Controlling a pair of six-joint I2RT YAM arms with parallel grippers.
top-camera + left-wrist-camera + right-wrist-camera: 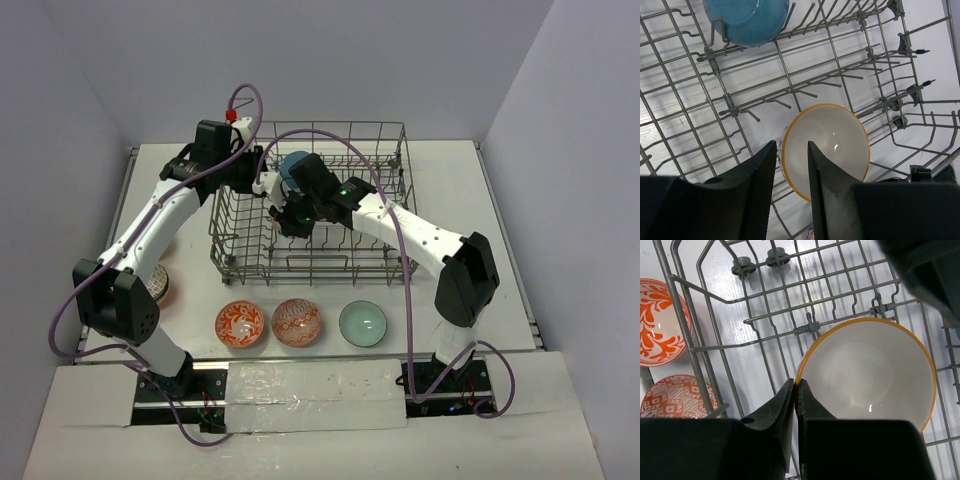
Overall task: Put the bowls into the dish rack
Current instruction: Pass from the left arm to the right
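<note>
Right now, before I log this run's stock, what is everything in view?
rack: one, grey wire, middle of the table
teal bowl: one, teal-blue, in the rack, far side
white bowl: one, white with orange rim, in the rack
orange bowls: two, orange-and-white patterned, on the table in front of the rack
green bowl: one, pale green, right of the orange bowls
edge bowl: one, colour unclear, table's left side, half hidden by the left arm
tape: one strip, pale, near edge
cables: two, purple, along the arms
left hand: black, open, over the white bowl's rim
right hand: black, shut on the white bowl's rim
</note>
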